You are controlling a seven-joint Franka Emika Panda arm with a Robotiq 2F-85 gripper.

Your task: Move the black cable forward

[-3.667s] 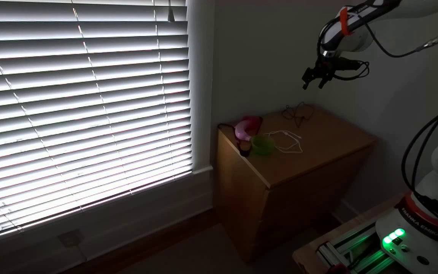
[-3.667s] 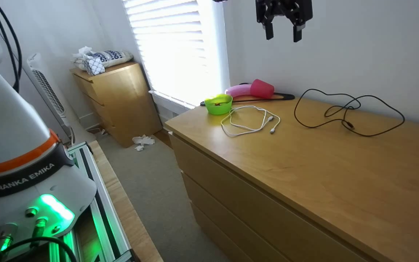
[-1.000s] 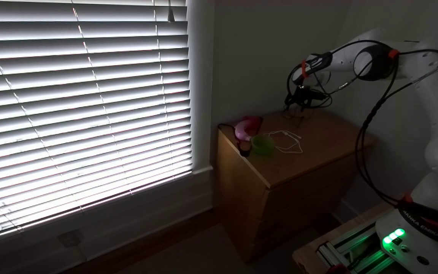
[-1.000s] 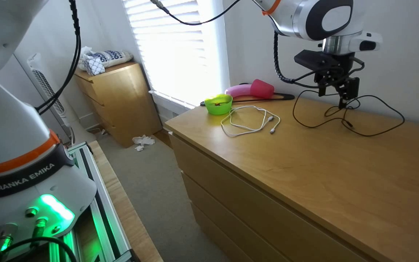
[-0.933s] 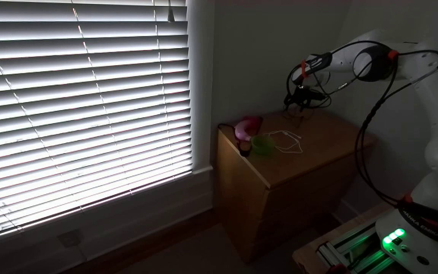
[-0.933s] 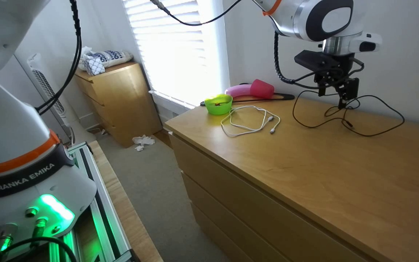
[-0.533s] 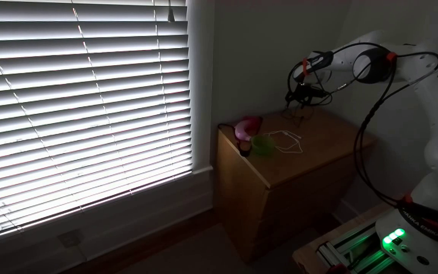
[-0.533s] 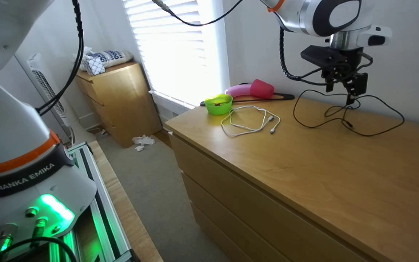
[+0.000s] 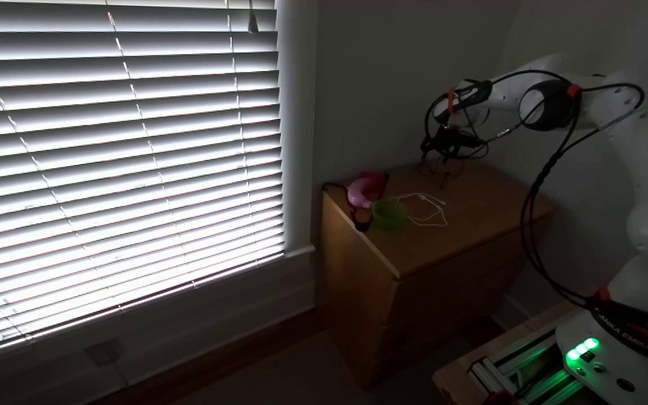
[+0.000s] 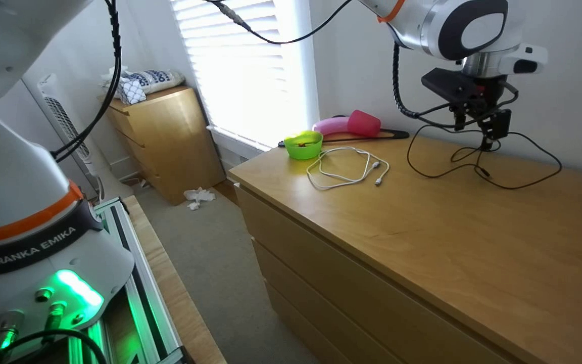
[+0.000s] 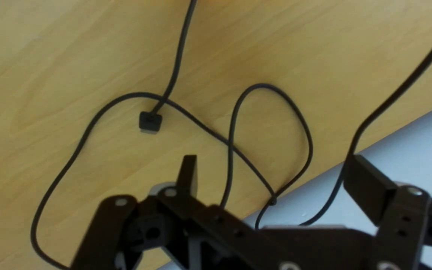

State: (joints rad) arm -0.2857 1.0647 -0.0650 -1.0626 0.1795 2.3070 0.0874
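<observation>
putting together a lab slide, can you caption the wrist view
Open end effector over the looped black cable, whose connector lies on the wooden dresser top.

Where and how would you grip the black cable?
Likely by the small loop of the black cable, from straight above: it is thin and looks flat on the dresser top, and in the wrist view its two sides show between the open jaws of the gripper, running across the closing direction. The plug sits outside that gap.

Over the dresser (image 10: 447, 227) now, the gripper (image 11: 272, 168) hides stretches of black cable (image 11: 230, 145), and the wrist view's top edge cuts it off!
</observation>
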